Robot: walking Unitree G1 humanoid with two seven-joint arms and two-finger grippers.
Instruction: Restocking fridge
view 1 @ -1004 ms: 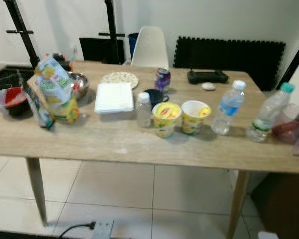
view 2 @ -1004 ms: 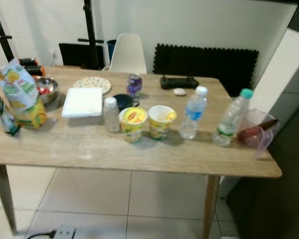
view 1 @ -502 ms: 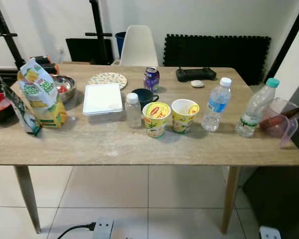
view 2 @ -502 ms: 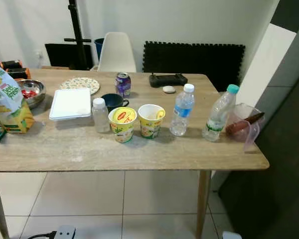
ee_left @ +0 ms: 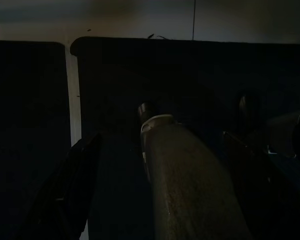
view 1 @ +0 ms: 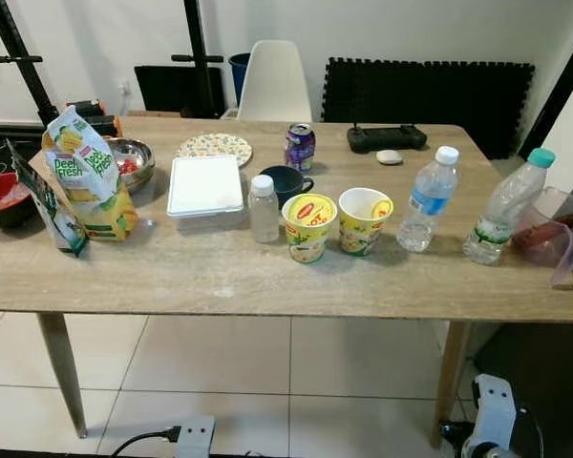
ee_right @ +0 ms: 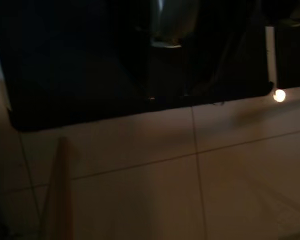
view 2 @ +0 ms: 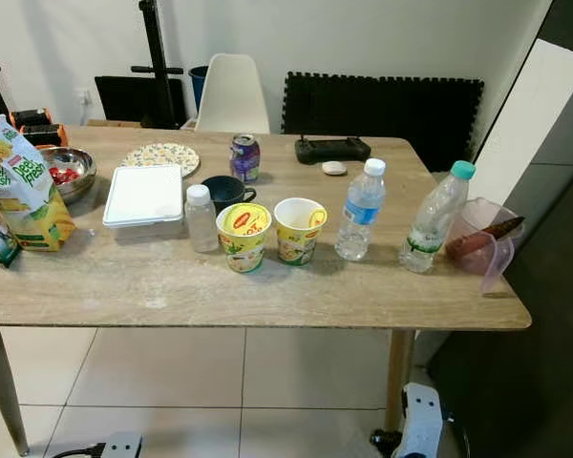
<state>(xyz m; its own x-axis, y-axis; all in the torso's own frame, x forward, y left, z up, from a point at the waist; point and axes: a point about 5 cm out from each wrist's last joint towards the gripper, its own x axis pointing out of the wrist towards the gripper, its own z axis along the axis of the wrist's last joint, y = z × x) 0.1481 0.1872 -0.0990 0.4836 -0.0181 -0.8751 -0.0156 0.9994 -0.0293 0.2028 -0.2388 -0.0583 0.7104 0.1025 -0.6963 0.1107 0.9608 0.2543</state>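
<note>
- The wooden table [view 1: 172,277] stands before me on pale tiled floor [view 1: 220,372], a white chair [view 1: 275,81] behind it.
- The water bottles [view 1: 428,200] stand upright toward my right, so I judge my right arm nearer.
- Both arms hang low; whether either gripper is spread or closed, I cannot tell.

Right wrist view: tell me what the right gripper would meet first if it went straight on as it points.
Probably the tiled floor; a dark panel stands beyond it. Depth is unclear in this dim picture.
</note>
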